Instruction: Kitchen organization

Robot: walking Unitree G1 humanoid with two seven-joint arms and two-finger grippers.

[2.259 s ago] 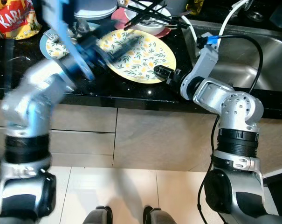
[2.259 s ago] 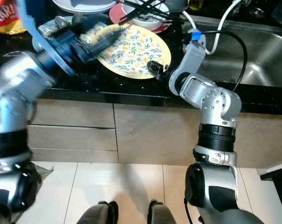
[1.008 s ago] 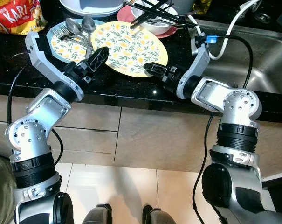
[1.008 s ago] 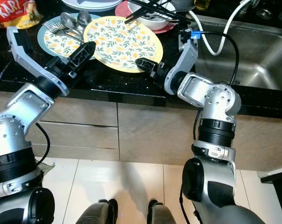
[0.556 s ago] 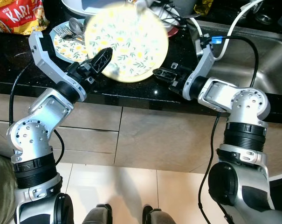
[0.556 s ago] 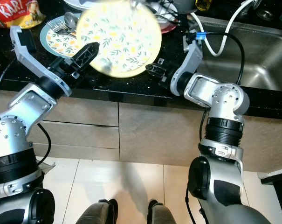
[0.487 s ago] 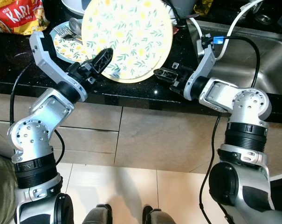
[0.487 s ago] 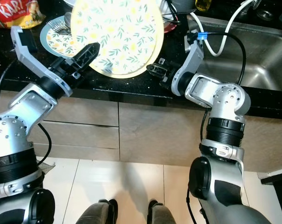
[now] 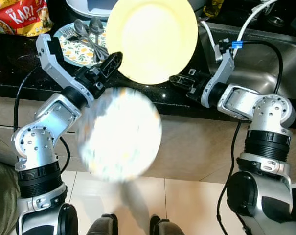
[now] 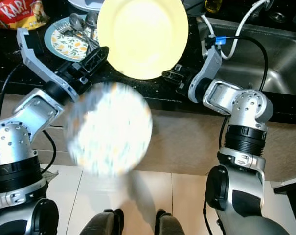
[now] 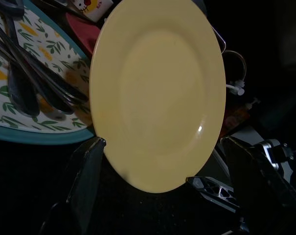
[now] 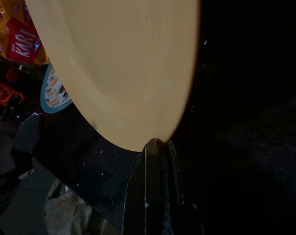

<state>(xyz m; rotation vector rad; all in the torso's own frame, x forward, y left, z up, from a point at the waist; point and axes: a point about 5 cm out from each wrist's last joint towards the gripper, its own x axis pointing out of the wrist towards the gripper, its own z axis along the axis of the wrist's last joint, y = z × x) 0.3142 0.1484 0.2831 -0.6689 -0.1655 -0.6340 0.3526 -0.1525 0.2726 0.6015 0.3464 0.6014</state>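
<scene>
Tilting upright, the yellow plate (image 9: 151, 39) stands pinched at its lower edge by the right tool (image 9: 179, 81).

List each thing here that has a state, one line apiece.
Yellow plate: tipped up on edge at the counter front, plain side to the camera.
Floral plate: off the counter, blurred, in front of the cabinet.
Small floral plate: flat on the counter, holding spoons and forks.
Left gripper: open, at the yellow plate's lower edge.
Right gripper: at the yellow plate's lower right edge.
</scene>
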